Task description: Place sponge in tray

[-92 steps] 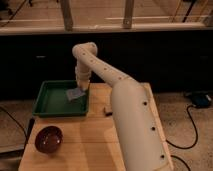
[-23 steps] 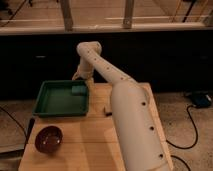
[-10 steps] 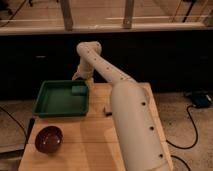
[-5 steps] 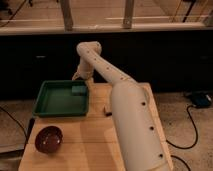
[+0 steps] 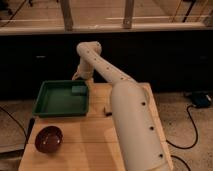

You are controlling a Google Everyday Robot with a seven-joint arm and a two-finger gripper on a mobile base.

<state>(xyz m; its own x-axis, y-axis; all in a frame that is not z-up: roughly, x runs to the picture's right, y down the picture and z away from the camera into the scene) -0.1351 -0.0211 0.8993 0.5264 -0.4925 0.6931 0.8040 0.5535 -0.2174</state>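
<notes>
The green tray [image 5: 57, 103] sits at the table's far left. The grey-blue sponge [image 5: 78, 90] lies flat inside it, in the far right corner. My gripper [image 5: 77, 78] hangs just above and behind the sponge, over the tray's far right rim. I see no contact between gripper and sponge. My white arm runs from the lower right up and back to that spot.
A round dark red-brown bowl [image 5: 48, 139] stands at the table's near left. A small dark block [image 5: 107, 110] lies on the wood right of the tray, beside my arm. A dark cabinet wall rises behind the table. Cables lie on the floor at the right.
About nine seconds ago the gripper was lower over the tray with the sponge at it. Now the sponge lies in the tray's corner and the gripper is higher. Nothing moved in the last second.
</notes>
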